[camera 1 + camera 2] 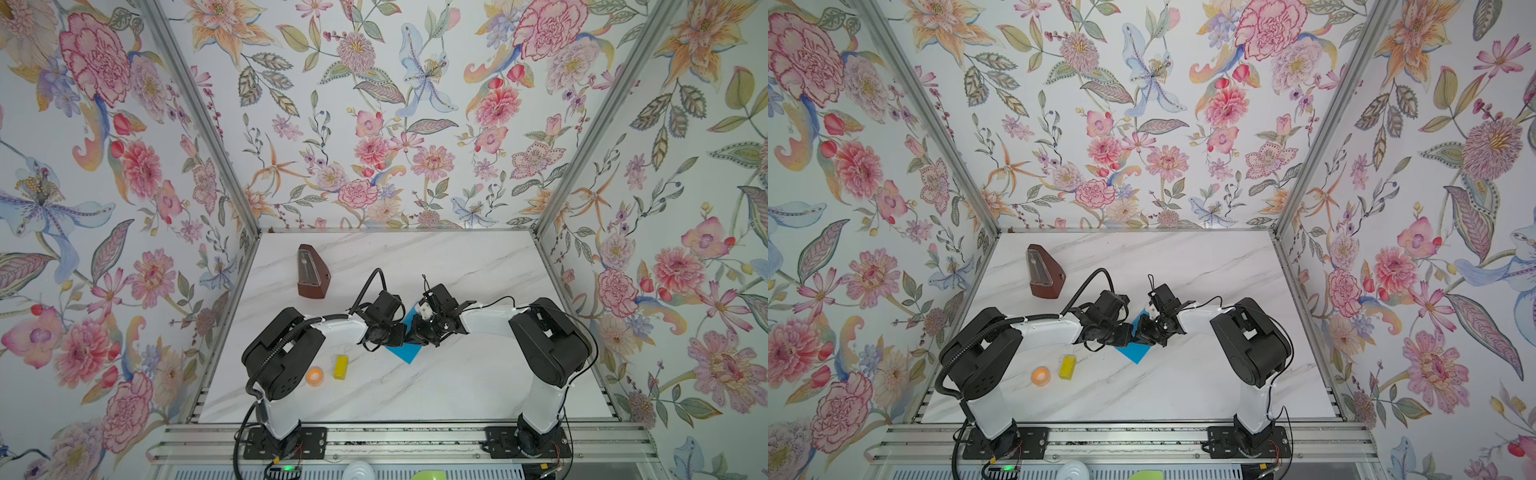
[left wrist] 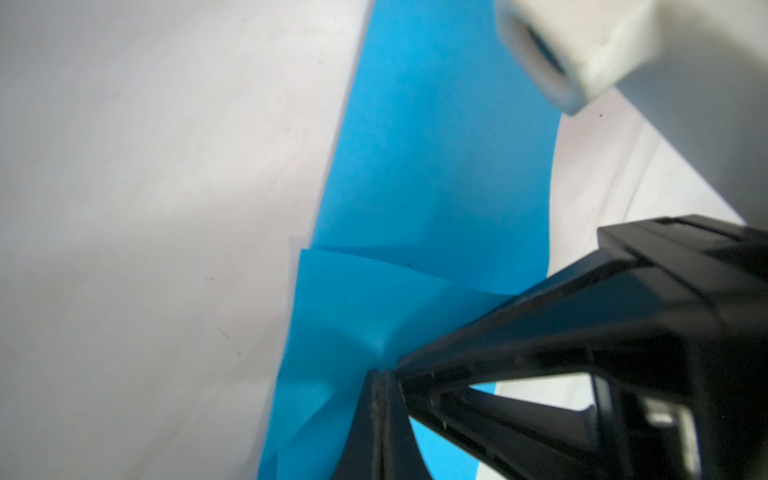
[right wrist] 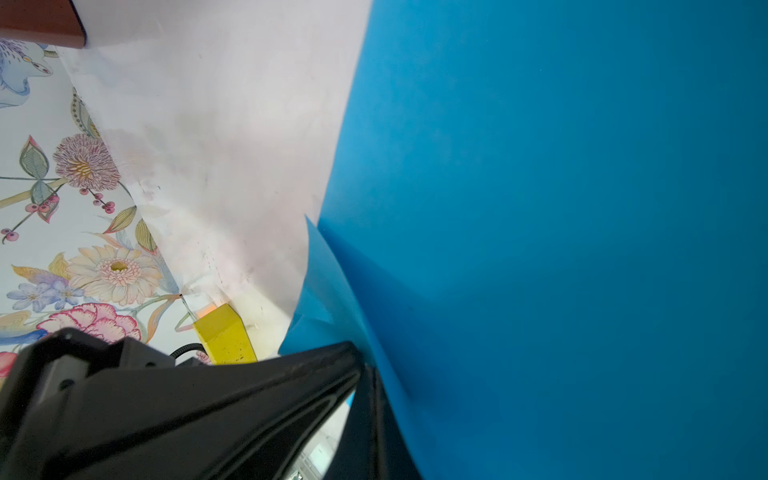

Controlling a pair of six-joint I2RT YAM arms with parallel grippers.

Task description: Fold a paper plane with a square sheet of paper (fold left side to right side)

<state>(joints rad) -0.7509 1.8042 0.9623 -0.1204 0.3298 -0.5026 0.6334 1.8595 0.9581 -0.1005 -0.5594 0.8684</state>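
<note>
Marble table (image 1: 457,374), both arms bent in toward its middle, left arm (image 1: 291,345) and right arm (image 1: 540,340) about mirrored. A brown metronome (image 1: 311,272) stood far left, well clear. The blue sheet (image 1: 405,352) lay flat mid-table right under the two wrists, mostly hidden in both top views, with one corner poking out toward the robot. From the left wrist it read as a narrow strip (image 2: 436,166), long axis running near-to-far and slightly skewed, so each arm came at it across a long edge. Left gripper (image 2: 384,374) had its jaws closed, tips on the sheet with puckers fanning out from them; it looked like a pinch. Right gripper (image 3: 361,368) was closed too, with a raised flap of sheet (image 3: 540,208) curling into its tips. The grippers almost touched over the sheet's middle, neither clearly nearer. I'd guess the next fold hinges on that flap's side. The yellow block (image 1: 340,367) and orange tape (image 1: 314,375) sat near-left, apart from the sheet.
</note>
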